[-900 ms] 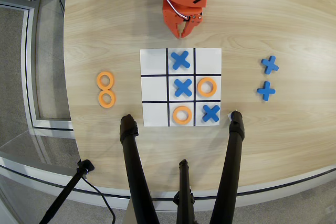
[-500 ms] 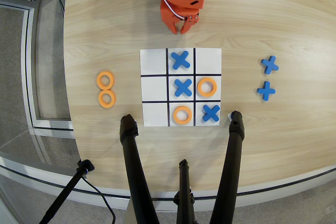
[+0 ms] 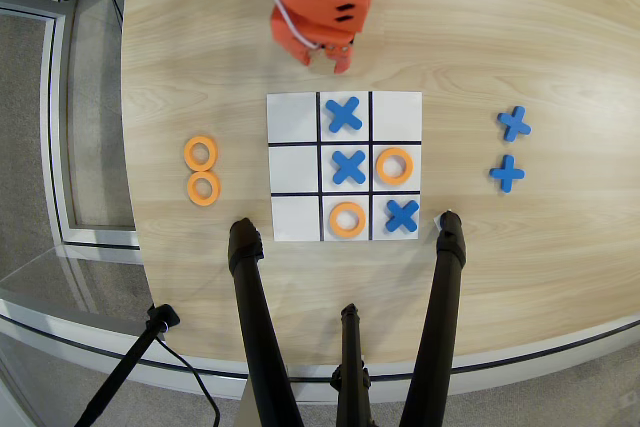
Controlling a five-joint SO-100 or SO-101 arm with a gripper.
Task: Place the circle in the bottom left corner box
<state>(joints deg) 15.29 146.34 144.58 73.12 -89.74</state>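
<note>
Past the black tripod legs (image 3: 255,327) nearest the lens: swing the jaws (image 3: 328,55), slightly open and empty at the far counter (image 3: 520,37) edge, left over an orange ring (image 3: 200,153), descend square, then carry to the grid's far-right cell (image 3: 396,115).

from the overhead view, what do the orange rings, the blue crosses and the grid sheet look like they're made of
The orange rings look like matte foam or soft plastic: thick, flat, with no glare. The blue crosses look the same: dull colour, rounded edges. Which of the two it is stays open. The grid sheet looks like plain white paper with printed black lines, lying flat on the wood-grain table, probably laminate or varnished wood.
</note>
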